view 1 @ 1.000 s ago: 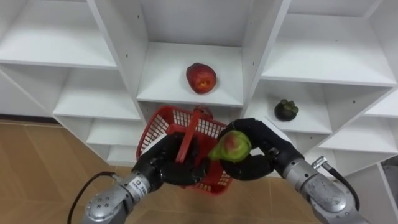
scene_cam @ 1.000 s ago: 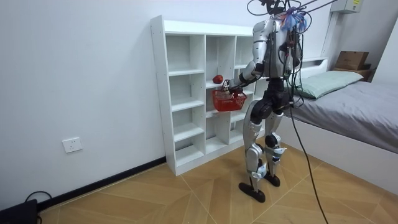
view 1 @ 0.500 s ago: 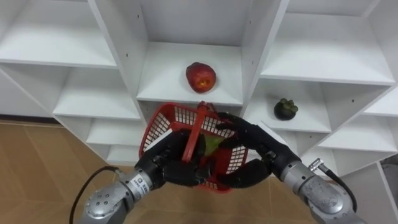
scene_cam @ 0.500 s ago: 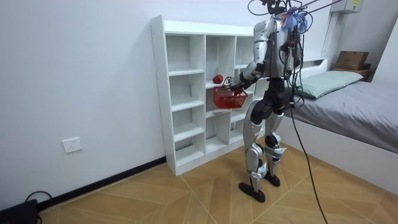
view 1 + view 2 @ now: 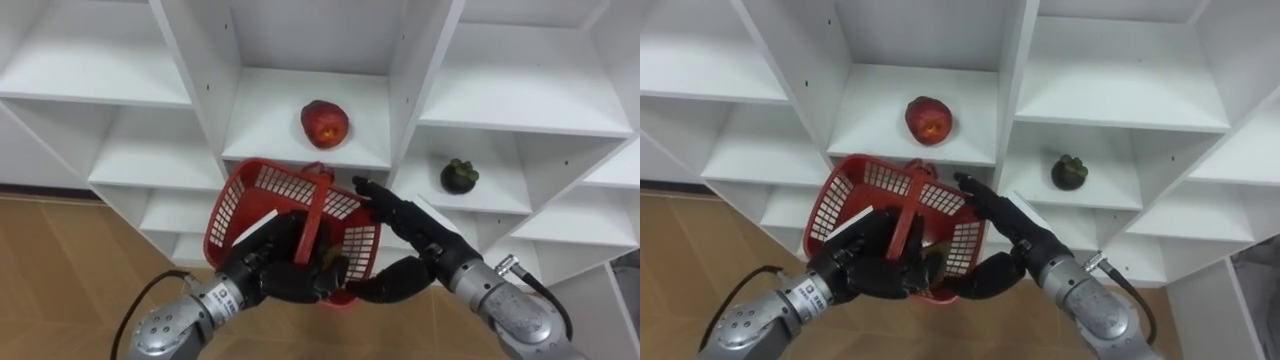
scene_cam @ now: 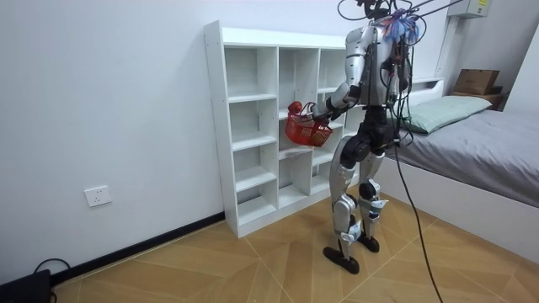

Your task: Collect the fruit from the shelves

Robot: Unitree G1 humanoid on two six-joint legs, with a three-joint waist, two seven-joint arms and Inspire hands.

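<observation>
The left hand (image 5: 268, 272) has its fingers clamped on the handle of the red basket (image 5: 236, 203), held just before the closet (image 5: 420, 60), below the front edge of its middle shelf. A greenish fruit (image 5: 326, 257) lies inside the basket. A red fruit (image 5: 324, 123) sits on that shelf. The right hand (image 5: 420, 245), fingers apart and straight, is beside the basket's right wall. A dark fruit (image 5: 459, 176) rests on the shelf to the right.

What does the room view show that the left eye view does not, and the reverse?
Room view: the bed, a wall socket, the robot standing at the shelf. Left eye view: a dark fruit, the left hand curled round the basket handle, the right hand open at its rim. Both: the basket, the red fruit, the shelf.
</observation>
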